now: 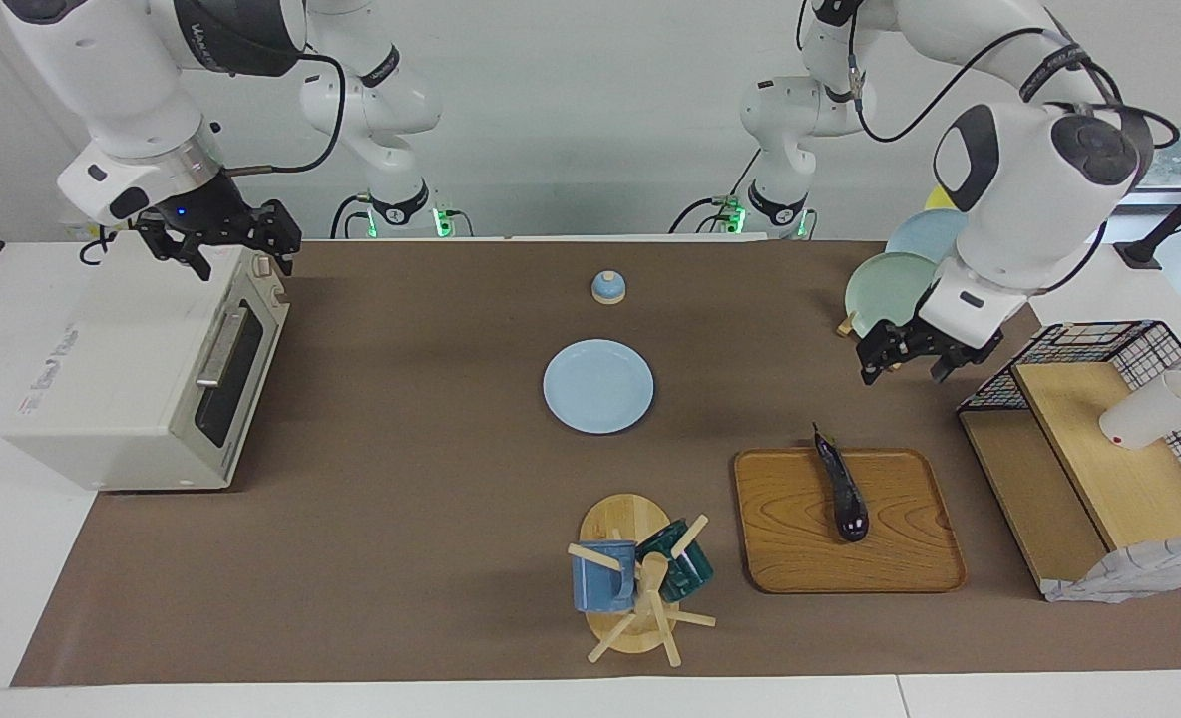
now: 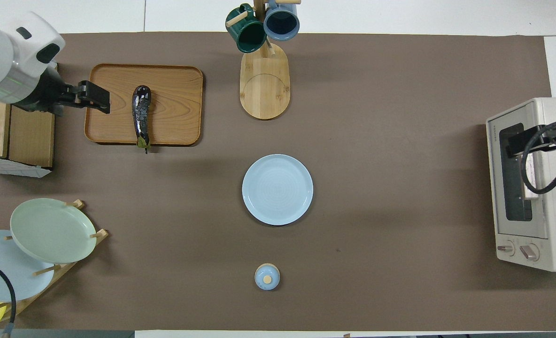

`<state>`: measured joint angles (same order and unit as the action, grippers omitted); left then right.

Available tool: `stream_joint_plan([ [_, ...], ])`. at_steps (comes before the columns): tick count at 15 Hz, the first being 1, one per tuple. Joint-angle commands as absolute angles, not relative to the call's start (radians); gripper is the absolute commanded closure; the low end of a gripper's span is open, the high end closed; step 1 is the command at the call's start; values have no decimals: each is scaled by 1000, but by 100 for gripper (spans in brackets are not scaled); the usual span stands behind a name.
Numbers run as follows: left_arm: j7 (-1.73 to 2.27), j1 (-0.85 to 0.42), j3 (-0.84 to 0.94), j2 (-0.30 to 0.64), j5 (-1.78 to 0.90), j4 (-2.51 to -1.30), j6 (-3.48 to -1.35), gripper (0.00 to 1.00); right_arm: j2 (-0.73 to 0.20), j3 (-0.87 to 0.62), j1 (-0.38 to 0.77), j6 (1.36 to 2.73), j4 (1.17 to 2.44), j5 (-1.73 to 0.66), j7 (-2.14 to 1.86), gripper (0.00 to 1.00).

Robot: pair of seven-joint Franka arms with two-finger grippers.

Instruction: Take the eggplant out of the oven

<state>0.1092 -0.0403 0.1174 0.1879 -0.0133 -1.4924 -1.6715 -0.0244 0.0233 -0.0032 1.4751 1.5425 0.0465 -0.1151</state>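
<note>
Lying on the wooden tray (image 1: 900,568), lower right of the facing view, you have the eggplant (image 1: 842,487), free of both grippers; its thin stem tip pokes just past the tray edge that faces the robots, clearest in the overhead view at the upper left (image 2: 142,117). Note the left gripper (image 1: 912,361) raised above the brown mat beside the green plate (image 1: 880,289), up and to the right of the tray in the facing view, fingers spread wide and holding nothing. In the overhead view that gripper (image 2: 92,96) overlaps the tray's edge, which is only the high camera angle; the arm's body is cut off by the frame's left edge. You find the right gripper (image 1: 229,239) at the upper left of the facing view, over the top corner of the oven (image 1: 122,379), fingers apart and empty. In the overhead view the oven (image 2: 531,188) sits at the right edge, partly cropped, door closed; its dark window hides the interior. Only the right arm's cable and a dark part show there.
</note>
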Motion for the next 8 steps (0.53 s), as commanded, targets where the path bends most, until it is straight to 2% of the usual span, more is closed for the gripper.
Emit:
stream_joint_plan([
  [1,121,-38,118,63,-6,-1549,-1547,0,-6,20,-11,1486,1562,28,-104,0],
  [5,165,-51,118,-49,-8,-1702,-1525,0,-8,20,-11,1486,1562,28,-104,0],
  [8,187,-54,118,-57,-15,-1724,-1540,0,-6,20,-11,1486,1562,28,-106,0],
])
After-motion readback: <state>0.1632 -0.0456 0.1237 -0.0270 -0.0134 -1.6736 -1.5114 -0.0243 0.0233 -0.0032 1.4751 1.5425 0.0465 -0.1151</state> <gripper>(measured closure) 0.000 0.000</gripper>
